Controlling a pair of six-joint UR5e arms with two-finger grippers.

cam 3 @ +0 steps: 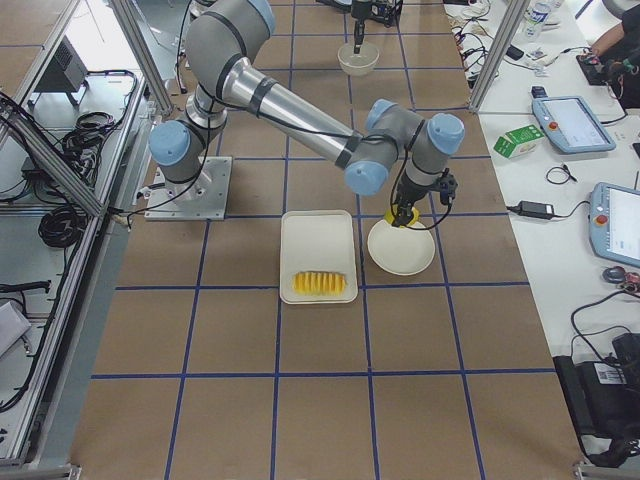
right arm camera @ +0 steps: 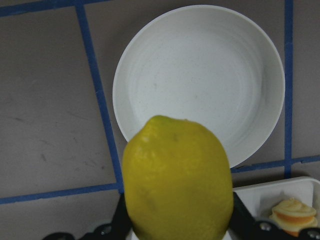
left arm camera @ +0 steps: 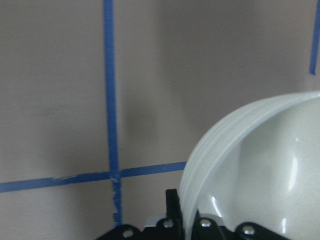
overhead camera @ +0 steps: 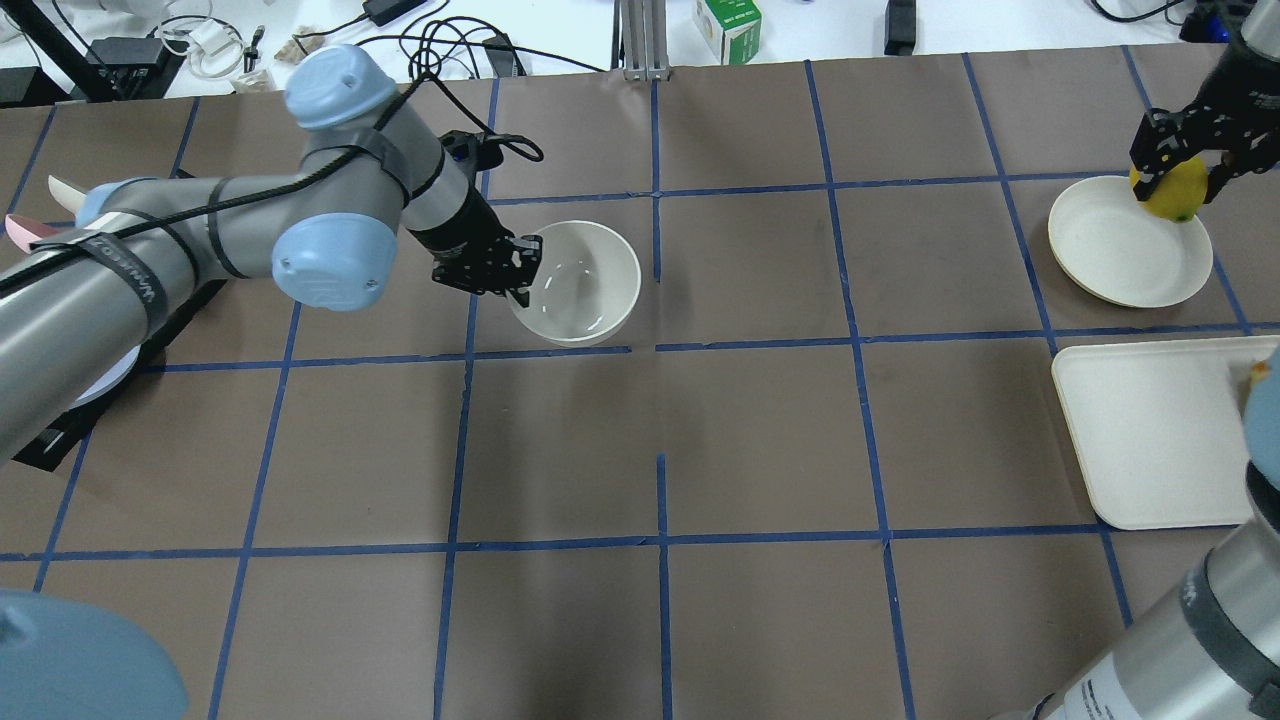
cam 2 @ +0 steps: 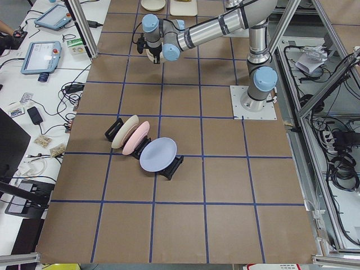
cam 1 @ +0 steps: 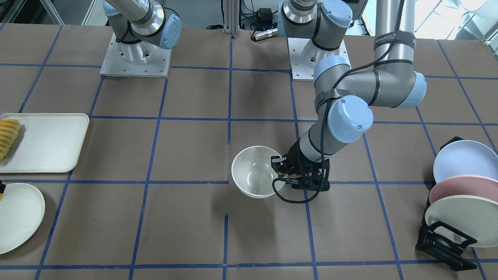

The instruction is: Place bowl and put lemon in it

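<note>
Bare table (overhead camera: 850,270) is seen between the bowl (overhead camera: 585,285), left of centre in the overhead view, and the plate (overhead camera: 1110,245) at upper right. The bowl's left rim is taken by the left gripper (overhead camera: 522,274).

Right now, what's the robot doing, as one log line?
left gripper: shut on bowl rim | right gripper: shut on lemon, near plate | lemon in bowl: not yet

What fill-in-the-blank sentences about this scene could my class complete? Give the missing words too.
1. The left gripper grips the rim of the ____.
2. The right gripper holds the ____ over the round plate's edge.
3. The sliced food lies on the ____.
Missing words: bowl, lemon, tray.
</note>
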